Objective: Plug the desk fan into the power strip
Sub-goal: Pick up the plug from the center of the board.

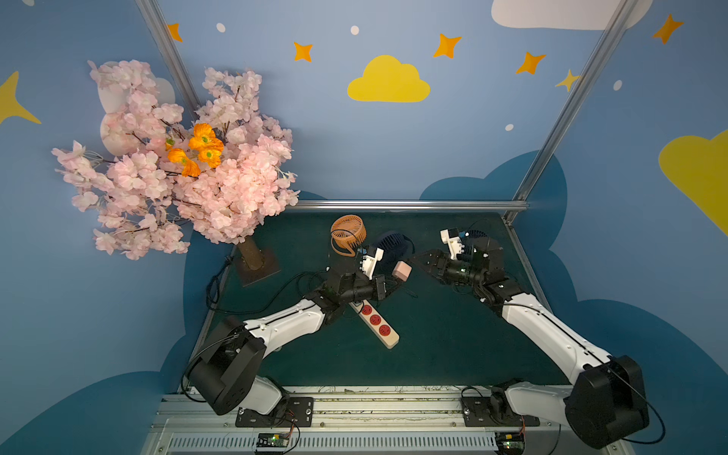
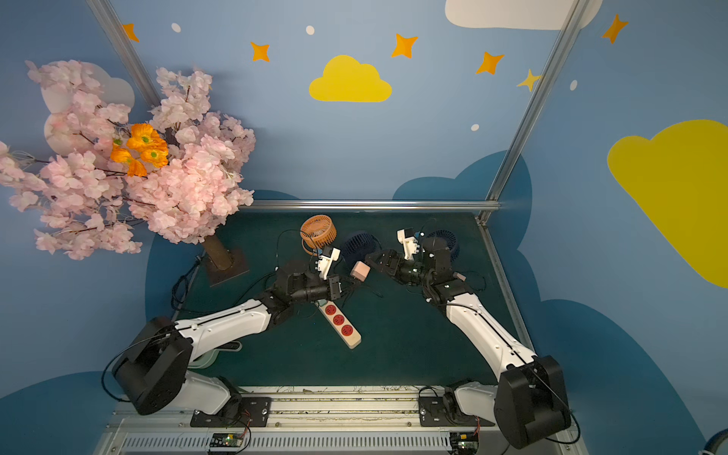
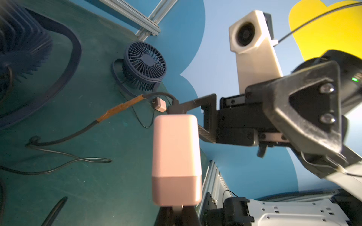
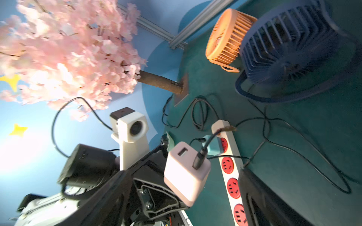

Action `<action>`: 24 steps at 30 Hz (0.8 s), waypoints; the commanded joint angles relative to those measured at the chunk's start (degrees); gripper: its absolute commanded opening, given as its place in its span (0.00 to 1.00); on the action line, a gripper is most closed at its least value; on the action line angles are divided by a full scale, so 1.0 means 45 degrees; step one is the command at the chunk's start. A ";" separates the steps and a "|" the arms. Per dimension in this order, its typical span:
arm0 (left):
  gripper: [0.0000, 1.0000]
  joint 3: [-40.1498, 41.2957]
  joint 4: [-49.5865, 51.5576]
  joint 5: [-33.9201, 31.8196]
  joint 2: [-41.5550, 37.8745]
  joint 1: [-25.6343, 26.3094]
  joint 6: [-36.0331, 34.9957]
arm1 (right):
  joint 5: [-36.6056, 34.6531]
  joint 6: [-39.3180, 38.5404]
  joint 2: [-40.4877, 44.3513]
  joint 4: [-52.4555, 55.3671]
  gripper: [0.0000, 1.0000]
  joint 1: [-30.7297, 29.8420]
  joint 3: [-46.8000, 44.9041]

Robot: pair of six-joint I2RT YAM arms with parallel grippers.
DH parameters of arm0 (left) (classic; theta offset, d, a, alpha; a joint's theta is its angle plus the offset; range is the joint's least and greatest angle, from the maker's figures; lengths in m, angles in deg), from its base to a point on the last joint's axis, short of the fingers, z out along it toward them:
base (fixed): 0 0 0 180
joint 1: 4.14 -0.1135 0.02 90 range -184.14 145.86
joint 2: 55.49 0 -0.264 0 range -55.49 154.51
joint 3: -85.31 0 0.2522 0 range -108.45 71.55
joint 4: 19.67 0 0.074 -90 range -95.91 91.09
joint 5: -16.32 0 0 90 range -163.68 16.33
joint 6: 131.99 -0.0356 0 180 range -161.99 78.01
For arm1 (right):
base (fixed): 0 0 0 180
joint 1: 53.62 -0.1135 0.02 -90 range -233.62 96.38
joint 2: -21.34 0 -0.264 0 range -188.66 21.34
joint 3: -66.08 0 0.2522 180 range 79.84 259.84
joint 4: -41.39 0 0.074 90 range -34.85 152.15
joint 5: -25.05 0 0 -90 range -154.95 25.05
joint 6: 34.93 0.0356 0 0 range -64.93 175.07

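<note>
Top views: left claw point(image 1: 388, 275) clamps pink adapter point(image 1: 402, 271) above power strip point(image 1: 380, 325); right claw point(image 1: 418, 260) spread, beside adapter.

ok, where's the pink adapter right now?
Mid-table in both top views: the pink adapter is held off the mat in the left tool, above the power strip.

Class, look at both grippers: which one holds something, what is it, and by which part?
The left gripper is shut on the pink charger block, pinching its end opposite the cable. The right gripper is open beside it, holding nothing.
</note>
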State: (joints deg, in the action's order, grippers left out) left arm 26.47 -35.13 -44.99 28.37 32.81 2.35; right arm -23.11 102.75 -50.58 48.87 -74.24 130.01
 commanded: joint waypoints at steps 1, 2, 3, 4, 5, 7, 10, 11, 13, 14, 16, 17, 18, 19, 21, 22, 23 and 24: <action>0.02 -0.0106 -0.0464 0.1655 -0.0426 -0.0224 -0.0269 | 0.4135 0.0181 -0.0250 -0.1742 0.91 0.0355 -0.0020; 0.02 -0.0134 -0.0562 0.1992 -0.0465 -0.0267 -0.0212 | 0.4587 0.0104 -0.0307 -0.1721 0.91 0.0363 0.0042; 0.02 -0.0153 -0.0706 0.2266 -0.0489 -0.0306 -0.0120 | 0.4956 0.0063 -0.0341 -0.1725 0.91 0.0364 0.0108; 0.02 -0.0148 -0.0900 0.2518 -0.0538 -0.0341 0.0009 | 0.5359 0.0021 -0.0377 -0.1762 0.91 0.0337 0.0187; 0.02 -0.0138 -0.1163 0.2825 -0.0567 -0.0403 0.0253 | 0.5873 -0.0186 -0.0391 -0.1745 0.91 0.0337 0.0273; 0.02 -0.0065 -0.1702 0.3281 -0.0582 -0.0470 0.0650 | 0.6330 -0.0890 -0.0421 -0.1118 0.90 0.0339 0.0535; 0.02 -0.0021 -0.2196 0.3714 -0.0614 -0.0490 0.1015 | 0.6773 -0.3445 -0.0454 0.1837 0.89 0.0347 0.1275; 0.02 -0.0021 -0.2231 0.3814 -0.0644 -0.0490 0.1054 | 0.6953 -0.4360 -0.0535 0.2850 0.89 0.0335 0.1524; 0.02 -0.0041 -0.2313 0.3891 -0.0701 -0.0502 0.1116 | 0.7488 -0.5588 -0.0756 0.4435 0.88 0.0268 0.1930; 0.02 -0.0055 -0.2351 0.3976 -0.0738 -0.0511 0.1123 | 0.7638 -0.6049 -0.0856 0.5011 0.87 0.0191 0.2119; 0.02 -0.0157 -0.2356 0.4144 -0.0765 -0.0505 0.1104 | 0.7769 -0.6712 -0.1014 0.5800 0.86 0.0059 0.2394; 0.02 -0.0199 -0.2366 0.4283 -0.0734 -0.0500 0.1085 | 0.7818 -0.6785 -0.1093 0.5885 0.84 -0.0006 0.2462; 0.02 -0.0266 -0.2374 0.4393 -0.0738 -0.0487 0.1087 | 0.7833 -0.6787 -0.1142 0.5915 0.83 -0.0061 0.2537; 0.02 -0.0294 -0.2402 0.4515 -0.0748 -0.0490 0.1097 | 0.7764 -0.6843 -0.1190 0.5948 0.82 -0.0082 0.2595; 0.02 -0.0335 -0.2531 0.4682 -0.0765 -0.0496 0.1148 | 0.7572 -0.6892 -0.1251 0.5942 0.80 -0.0052 0.2625; 0.02 -0.0346 -0.2590 0.4770 -0.0778 -0.0496 0.1171 | 0.7456 -0.6861 -0.1282 0.5864 0.79 -0.0032 0.2609; 0.02 -0.0335 -0.2617 0.4835 -0.0792 -0.0481 0.1208 | 0.7368 -0.6726 -0.1325 0.5761 0.79 -0.0010 0.2597; 0.02 -0.0329 -0.2652 0.4885 -0.0816 -0.0494 0.1237 | 0.7262 -0.6513 -0.1364 0.5533 0.79 -0.0008 0.2559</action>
State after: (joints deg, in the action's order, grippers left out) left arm 26.42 -42.91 -25.47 25.87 30.32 7.66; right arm 7.45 74.68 -56.15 71.53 -73.47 140.90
